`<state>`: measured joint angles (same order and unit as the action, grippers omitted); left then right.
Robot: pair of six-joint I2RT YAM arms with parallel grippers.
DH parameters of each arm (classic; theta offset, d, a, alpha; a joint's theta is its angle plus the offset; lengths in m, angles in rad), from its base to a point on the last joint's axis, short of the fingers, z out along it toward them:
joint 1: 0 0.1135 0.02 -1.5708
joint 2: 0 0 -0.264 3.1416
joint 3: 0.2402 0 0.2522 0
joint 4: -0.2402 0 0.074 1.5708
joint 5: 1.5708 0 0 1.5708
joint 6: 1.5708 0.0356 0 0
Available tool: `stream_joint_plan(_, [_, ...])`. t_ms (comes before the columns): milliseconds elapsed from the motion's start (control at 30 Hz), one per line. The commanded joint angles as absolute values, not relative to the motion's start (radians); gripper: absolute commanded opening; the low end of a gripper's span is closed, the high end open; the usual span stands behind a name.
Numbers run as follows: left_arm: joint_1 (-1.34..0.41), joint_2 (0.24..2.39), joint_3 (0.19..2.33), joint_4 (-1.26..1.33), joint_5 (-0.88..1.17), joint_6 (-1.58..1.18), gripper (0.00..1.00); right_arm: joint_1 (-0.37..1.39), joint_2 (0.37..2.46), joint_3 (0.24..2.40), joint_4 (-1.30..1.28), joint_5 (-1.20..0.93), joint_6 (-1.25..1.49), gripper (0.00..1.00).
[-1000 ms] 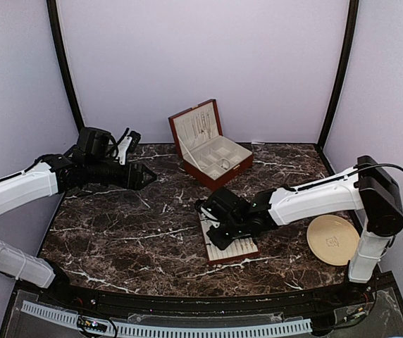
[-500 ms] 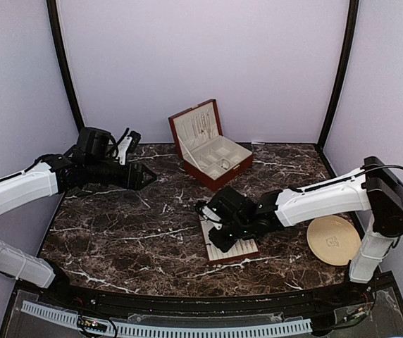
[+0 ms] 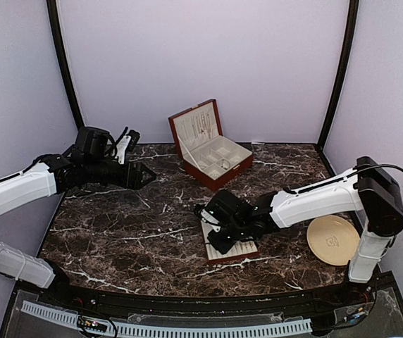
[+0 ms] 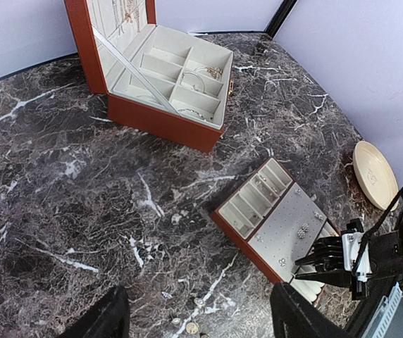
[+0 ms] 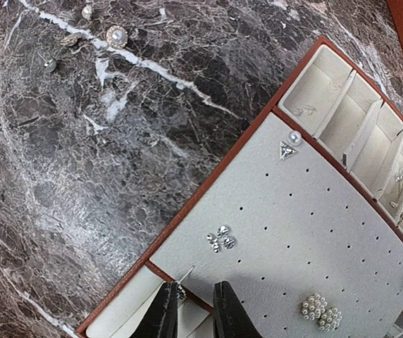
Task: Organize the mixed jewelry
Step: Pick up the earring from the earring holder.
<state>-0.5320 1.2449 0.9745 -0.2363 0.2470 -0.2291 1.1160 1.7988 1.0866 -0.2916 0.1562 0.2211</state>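
Since my right fingers [image 5: 227, 313] just parted slightly at the tray's [image 5: 342, 232] edge, I judge an earring [image 5: 181, 286] released there, while my left fingers [image 4: 99, 320] hang wide open, empty.

I log both arms alike: left arm [image 3: 15, 191] and right arm [image 3: 314, 201], glossy white shell links, matte black joints. A thin black cable [image 3: 393, 165] loops over the right elbow. The right gripper [image 5: 196, 287] has tapered black fingers [image 5: 165, 313].

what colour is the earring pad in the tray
Pale grey earring pad, rows of small holes; right wrist view.
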Motion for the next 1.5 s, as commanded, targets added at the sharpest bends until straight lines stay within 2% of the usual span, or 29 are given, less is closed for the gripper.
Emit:
stream_joint_plan(0, [-0.524, 1.219, 0.960, -0.245, 0.256, -0.229, 0.71, 1.101, 1.818, 1.112, -0.268, 0.194, 0.243, 0.19])
stream_joint_plan(733, [-0.523, 1.221, 0.959, -0.244, 0.261, -0.229, 0.71, 1.071, 1.817, 1.146, -0.221, 0.182, 0.264, 0.16])
stream_joint_plan(800, [-0.523, 1.220, 0.960, -0.244, 0.260, -0.229, 0.71, 1.069, 1.799, 1.131, -0.211, 0.158, 0.260, 0.19])
stream_joint_plan(967, [-0.523, 1.220, 0.959, -0.244, 0.262, -0.230, 0.71, 1.072, 1.750, 1.064, -0.183, 0.098, 0.266, 0.35])
stream_joint_plan(1067, [-0.523, 1.219, 0.959, -0.242, 0.265, -0.230, 0.71, 1.087, 1.737, 1.037, -0.165, 0.103, 0.287, 0.38])
stream_joint_plan(1467, [-0.523, 1.221, 0.959, -0.242, 0.268, -0.232, 0.71, 1.151, 1.803, 1.077, -0.185, 0.248, 0.237, 0.31])
